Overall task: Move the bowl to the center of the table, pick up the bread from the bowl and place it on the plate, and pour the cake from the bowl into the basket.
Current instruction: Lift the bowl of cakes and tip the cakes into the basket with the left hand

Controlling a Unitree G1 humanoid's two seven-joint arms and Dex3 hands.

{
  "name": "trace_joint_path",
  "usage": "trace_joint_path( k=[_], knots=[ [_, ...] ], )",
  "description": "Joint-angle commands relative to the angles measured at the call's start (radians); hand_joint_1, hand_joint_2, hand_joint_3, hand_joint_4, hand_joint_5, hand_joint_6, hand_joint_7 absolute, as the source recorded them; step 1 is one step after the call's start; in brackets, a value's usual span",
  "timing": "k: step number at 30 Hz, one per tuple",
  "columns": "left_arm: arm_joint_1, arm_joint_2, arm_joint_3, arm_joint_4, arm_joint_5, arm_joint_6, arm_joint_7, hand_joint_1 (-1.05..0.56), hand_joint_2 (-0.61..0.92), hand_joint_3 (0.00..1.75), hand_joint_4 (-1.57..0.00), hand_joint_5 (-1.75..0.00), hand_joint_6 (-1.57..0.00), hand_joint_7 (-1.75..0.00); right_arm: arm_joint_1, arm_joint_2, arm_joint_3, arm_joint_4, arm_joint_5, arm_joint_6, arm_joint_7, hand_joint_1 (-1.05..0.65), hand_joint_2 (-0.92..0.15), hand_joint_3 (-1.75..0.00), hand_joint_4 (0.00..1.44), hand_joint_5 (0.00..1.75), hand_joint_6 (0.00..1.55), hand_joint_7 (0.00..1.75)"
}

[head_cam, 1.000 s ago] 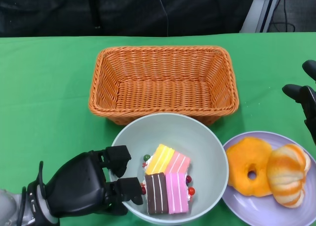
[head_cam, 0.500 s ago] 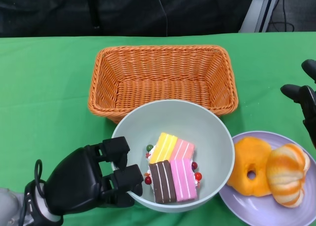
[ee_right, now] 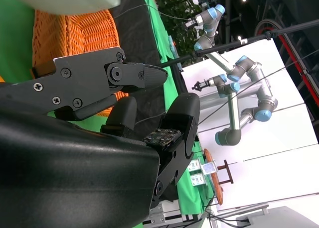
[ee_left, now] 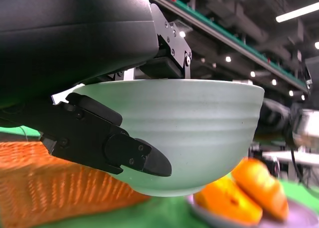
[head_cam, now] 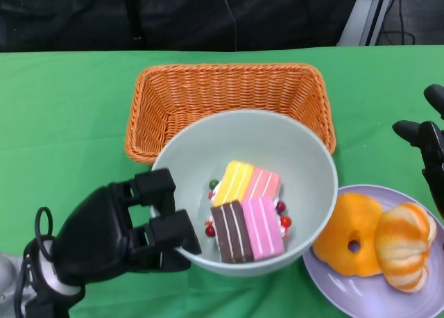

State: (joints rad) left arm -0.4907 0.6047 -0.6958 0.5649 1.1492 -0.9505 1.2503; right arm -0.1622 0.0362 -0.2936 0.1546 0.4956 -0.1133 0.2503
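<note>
My left hand (head_cam: pixel 118 238) grips the rim of the pale green bowl (head_cam: pixel 291 158) on its near left side and holds it lifted above the table, overlapping the front wall of the orange basket (head_cam: pixel 229 89). Striped cake slices (head_cam: pixel 246 210) in yellow, pink and brown lie in the bowl. From the left wrist view the bowl (ee_left: pixel 189 128) hangs clear of the green cloth with my fingers (ee_left: pixel 109 143) under its side. Two orange breads (head_cam: pixel 378 238) rest on the purple plate (head_cam: pixel 333 283) at the right. My right hand (head_cam: pixel 430 148) hovers empty at the right edge.
A green cloth (head_cam: pixel 62 123) covers the table, with a dark backdrop behind its far edge. The basket stands at the centre back, its interior bare. The right wrist view shows other robot arms (ee_right: pixel 234 73) in the room beyond the table.
My left hand has raised the bowl and carried it towards the basket; the bowl now covers the basket's front wall. The cake has slid slightly inside. The right hand has stayed put.
</note>
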Motion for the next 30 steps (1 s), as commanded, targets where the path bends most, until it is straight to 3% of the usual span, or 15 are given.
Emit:
trace_joint_path(
  k=[1,3,6,11,20,30],
  knots=[
    [0.03,0.012,0.058,-0.031,-0.107,-0.045,-0.077,-0.13,0.79,0.66,-0.6,-1.75,-0.52,-1.68,-0.011,-0.003,-0.004,0.009,-0.005,-0.015,-0.004,-0.14,-0.92,-0.37,0.43,1.32,0.44,0.73],
    [0.046,0.002,0.096,-0.047,-0.185,-0.078,-0.155,-0.14,0.7,0.9,-0.59,-1.75,-0.52,-1.69,-0.01,-0.004,-0.002,0.011,-0.01,-0.012,-0.009,-0.15,-0.92,-0.34,0.44,1.31,0.45,0.74],
    [0.065,-0.013,0.146,-0.066,-0.255,-0.098,-0.253,-0.15,0.68,0.99,-0.6,-1.74,-0.53,-1.67,-0.009,-0.005,0.0,0.014,-0.014,-0.012,-0.007,-0.16,-0.92,-0.31,0.45,1.3,0.44,0.73],
    [0.081,-0.061,0.223,-0.072,-0.352,-0.111,-0.386,-0.16,0.72,0.93,-0.59,-1.75,-0.58,-1.58,-0.012,-0.006,0.001,0.029,-0.022,-0.021,0.0,-0.16,-0.92,-0.29,0.47,1.29,0.47,0.74],
    [0.014,-0.138,0.309,0.031,-0.46,-0.167,-0.578,-0.13,0.7,0.95,-0.64,-1.72,-0.6,-1.54,-0.015,-0.001,0.007,0.06,-0.044,-0.057,0.018,-0.2,-0.92,-0.25,0.51,1.25,0.49,0.73],
    [-0.043,-0.206,0.378,0.139,-0.532,-0.188,-0.708,-0.14,0.78,0.73,-0.64,-1.73,-0.62,-1.5,-0.018,0.005,0.015,0.078,-0.051,-0.067,0.013,-0.19,-0.92,-0.23,0.54,1.23,0.52,0.72]
  ],
)
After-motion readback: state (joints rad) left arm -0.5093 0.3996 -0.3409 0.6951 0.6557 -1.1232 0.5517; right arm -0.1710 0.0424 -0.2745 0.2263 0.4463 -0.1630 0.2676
